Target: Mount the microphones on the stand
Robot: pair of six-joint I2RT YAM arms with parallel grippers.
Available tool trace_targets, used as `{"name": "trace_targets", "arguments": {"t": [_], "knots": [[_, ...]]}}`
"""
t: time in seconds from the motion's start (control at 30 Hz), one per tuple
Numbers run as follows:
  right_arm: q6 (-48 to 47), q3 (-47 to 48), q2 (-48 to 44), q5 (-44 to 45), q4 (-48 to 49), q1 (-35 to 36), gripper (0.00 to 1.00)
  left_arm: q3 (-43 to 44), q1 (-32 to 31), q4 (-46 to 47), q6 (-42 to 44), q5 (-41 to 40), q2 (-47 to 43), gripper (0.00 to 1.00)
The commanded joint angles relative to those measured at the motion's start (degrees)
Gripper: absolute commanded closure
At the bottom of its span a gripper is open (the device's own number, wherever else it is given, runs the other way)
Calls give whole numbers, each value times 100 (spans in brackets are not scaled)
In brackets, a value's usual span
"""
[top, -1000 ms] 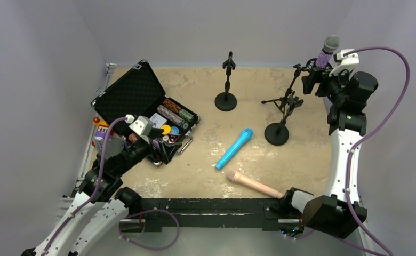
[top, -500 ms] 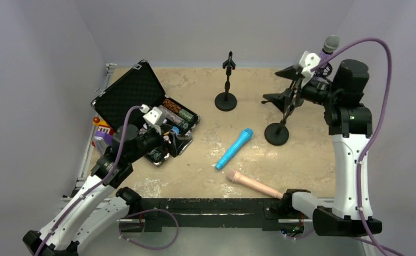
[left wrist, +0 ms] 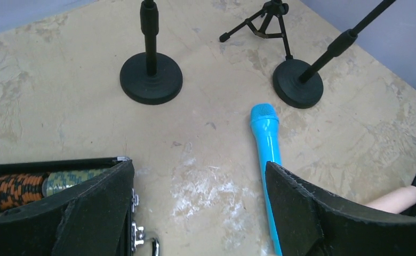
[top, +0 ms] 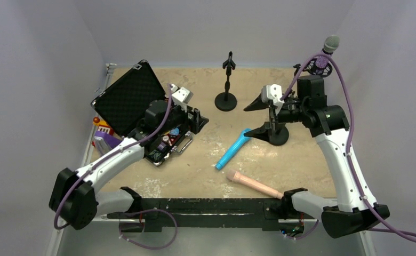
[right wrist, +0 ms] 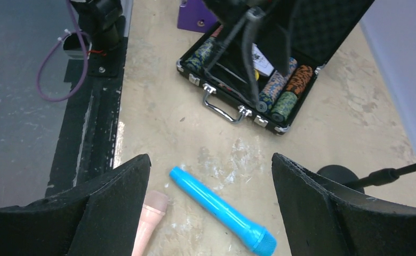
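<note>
Tan table (top: 302, 165), blue mic (top: 233, 149) flat in the middle, head pointing to the far side, just left of a round-base stand (top: 277, 134). The pink mic (top: 255, 184) lies closer to the front edge, its head near the blue mic's tail, not touching. The purple mic (top: 327, 50) is up at back right, grey head on top; what holds it is hard to make out. The right gripper (top: 255, 117) hangs above the blue mic's head end, spread wide, nothing in it. The left gripper (left wrist: 198, 168) is over the right edge of the open case (top: 128, 96), also spread wide and empty, looking toward the blue mic. A second stand (top: 226, 100) is at centre back. A tripod stand (left wrist: 262, 21) shows in the left wrist view, behind the round bases.
</note>
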Motion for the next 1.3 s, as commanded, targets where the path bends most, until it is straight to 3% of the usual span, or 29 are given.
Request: {"name": "trace_targets", "arguments": {"t": [0.0, 0.17, 0.5, 0.8, 1.07, 1.27], "knots": [[-426, -110, -87, -100, -351, 112, 13, 721, 8, 1252, 352, 239, 872, 4], [-414, -363, -395, 154, -199, 118, 13, 584, 8, 1597, 349, 504, 1100, 4], [-297, -812, -680, 183, 130, 114, 13, 453, 18, 1226, 424, 437, 1048, 3], [-363, -582, -675, 76, -72, 115, 13, 387, 19, 1292, 468, 314, 1124, 3], [-464, 266, -534, -65, -593, 113, 13, 1253, 69, 1503, 727, 26, 1948, 2], [-351, 137, -566, -162, -495, 113, 13, 1565, 87, 2137, 824, -10, 2629, 3]]}}
